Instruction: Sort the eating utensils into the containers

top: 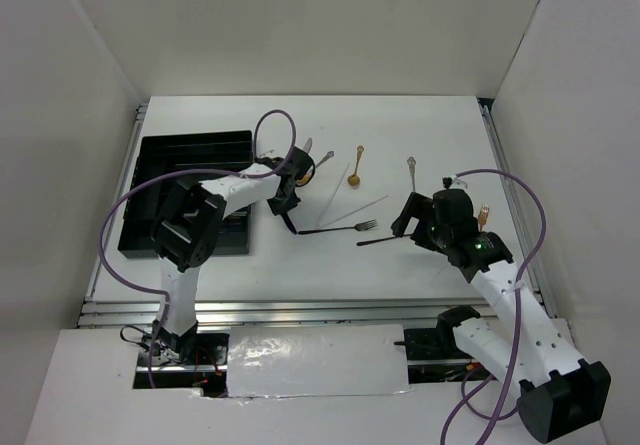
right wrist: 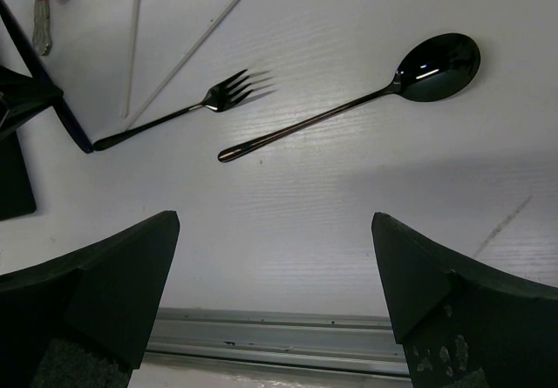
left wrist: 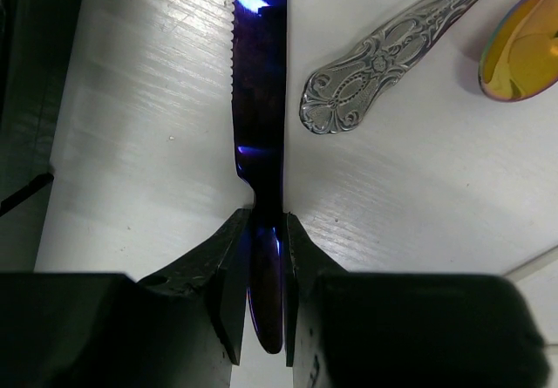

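Note:
My left gripper (left wrist: 268, 231) (top: 285, 208) is shut on the handle of the dark blue knife (left wrist: 260, 100), one finger against each side. The knife lies flat on the white table, its serrated blade pointing away. It also shows in the right wrist view as the dark knife (right wrist: 54, 100). A black fork (top: 340, 229) (right wrist: 174, 113) and a black spoon (top: 385, 239) (right wrist: 349, 109) lie mid-table. My right gripper (right wrist: 275, 220) (top: 405, 220) hovers open and empty near the spoon. The black tray (top: 150, 165) sits at the left.
An ornate silver knife handle (left wrist: 392, 48) and a gold spoon bowl (left wrist: 523, 48) lie right of the blue knife. Two silver chopsticks (top: 355, 210) and a gold small spoon (top: 355, 170) lie in the middle, a silver fork (top: 411, 173) further right. A metal rail (right wrist: 279, 327) edges the table.

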Controlling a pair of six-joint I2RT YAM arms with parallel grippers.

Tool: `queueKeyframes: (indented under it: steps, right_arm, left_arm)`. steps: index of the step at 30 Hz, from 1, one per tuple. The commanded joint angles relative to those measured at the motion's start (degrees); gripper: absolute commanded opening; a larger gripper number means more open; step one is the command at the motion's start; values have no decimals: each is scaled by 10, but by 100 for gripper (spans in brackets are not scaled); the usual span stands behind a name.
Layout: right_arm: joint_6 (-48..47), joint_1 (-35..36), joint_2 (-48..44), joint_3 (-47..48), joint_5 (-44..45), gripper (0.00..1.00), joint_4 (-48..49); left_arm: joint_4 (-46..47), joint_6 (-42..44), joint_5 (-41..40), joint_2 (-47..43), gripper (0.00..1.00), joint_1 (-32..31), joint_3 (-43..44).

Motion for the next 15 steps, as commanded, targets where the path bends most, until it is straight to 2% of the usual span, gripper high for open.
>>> queueKeyframes:
  steps: [1,2,10,15]
  right_arm:
    - [-3,5,1,17,3,100,23]
    - [-3,5,3,18,3,100,23]
    - [-3,6,7,20,2,100,24]
    - [-9,6,4,24,5,100,20]
  left_arm:
    - [-40,-13,2,-18,16,4,-17]
    - [-41,-13,1,-22,12,4,-17]
    - [-54,-12,-13,-74,1,1,-14]
    - [-53,-6,-16,-114,0,-1,-12]
